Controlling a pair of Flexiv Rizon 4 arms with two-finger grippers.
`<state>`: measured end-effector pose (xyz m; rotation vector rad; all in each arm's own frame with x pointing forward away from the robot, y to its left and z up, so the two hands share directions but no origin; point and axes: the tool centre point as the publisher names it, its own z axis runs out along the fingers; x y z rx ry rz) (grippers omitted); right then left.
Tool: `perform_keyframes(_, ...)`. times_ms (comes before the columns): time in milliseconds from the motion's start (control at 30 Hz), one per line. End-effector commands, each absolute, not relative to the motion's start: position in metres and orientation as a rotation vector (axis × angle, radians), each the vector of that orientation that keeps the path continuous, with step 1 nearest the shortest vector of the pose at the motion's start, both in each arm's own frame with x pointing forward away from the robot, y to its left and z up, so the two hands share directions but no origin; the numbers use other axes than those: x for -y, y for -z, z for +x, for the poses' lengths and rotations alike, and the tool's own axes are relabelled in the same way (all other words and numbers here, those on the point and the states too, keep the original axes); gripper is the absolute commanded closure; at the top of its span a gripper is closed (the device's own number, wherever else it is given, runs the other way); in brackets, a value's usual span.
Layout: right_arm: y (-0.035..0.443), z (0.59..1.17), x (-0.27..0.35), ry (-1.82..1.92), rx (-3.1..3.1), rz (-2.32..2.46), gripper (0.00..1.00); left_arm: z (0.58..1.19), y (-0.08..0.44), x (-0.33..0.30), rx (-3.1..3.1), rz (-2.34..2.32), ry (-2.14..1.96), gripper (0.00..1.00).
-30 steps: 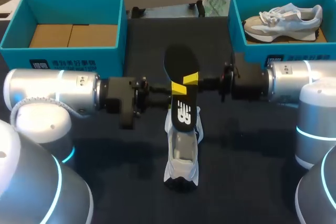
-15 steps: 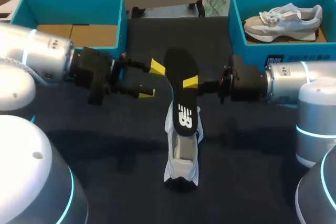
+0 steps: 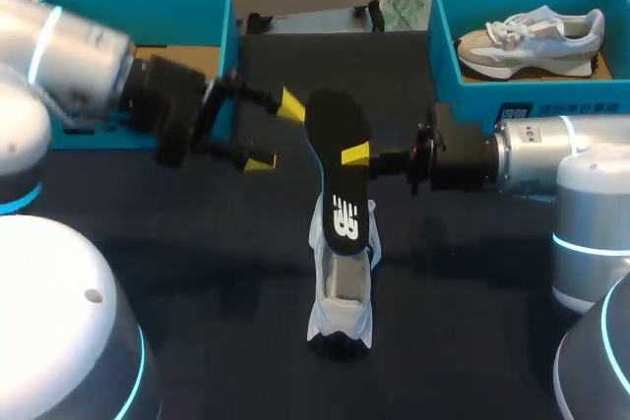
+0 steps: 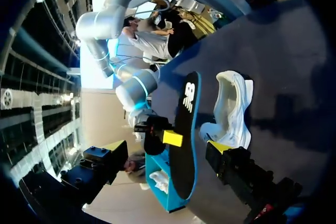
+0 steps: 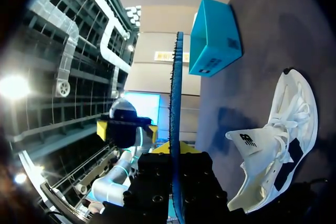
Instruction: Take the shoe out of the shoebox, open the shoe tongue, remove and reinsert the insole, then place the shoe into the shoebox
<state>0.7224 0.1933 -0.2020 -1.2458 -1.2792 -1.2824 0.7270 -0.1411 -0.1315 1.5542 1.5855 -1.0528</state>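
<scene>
Our right gripper [image 3: 346,156] clamps the black insole [image 3: 335,120] upright, its lower end seemingly in the white shoe [image 3: 340,307] on the table [image 3: 472,322]. Our left gripper [image 3: 276,133] hangs just beside, fingers spread.

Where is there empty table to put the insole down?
Bare table lies left of the white shoe, up to the left arm, and right of it, before the right arm. The middle is crowded: the right hand holds the insole upright at the shoe, the open left hand beside it.
</scene>
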Motion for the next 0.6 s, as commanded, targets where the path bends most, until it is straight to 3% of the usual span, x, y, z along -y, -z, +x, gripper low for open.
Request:
perform_keyframes(33, 0.202, 0.722, -0.195, 1.283, 1.28, -1.248, 1.0, 0.763, 0.112, 0.155, -2.055, 1.805, 1.017, 0.0)
perform_keyframes(367, 0.202, 0.722, -0.195, 1.283, 1.28, -1.248, 1.0, 0.763, 0.116, 0.158, -2.102, 1.811, 1.015, 0.0)
perform_keyframes(600, 0.202, 0.722, -0.195, 1.283, 1.28, -1.248, 1.0, 0.762, 0.106, 0.17, -2.187, 1.963, 0.789, 0.0)
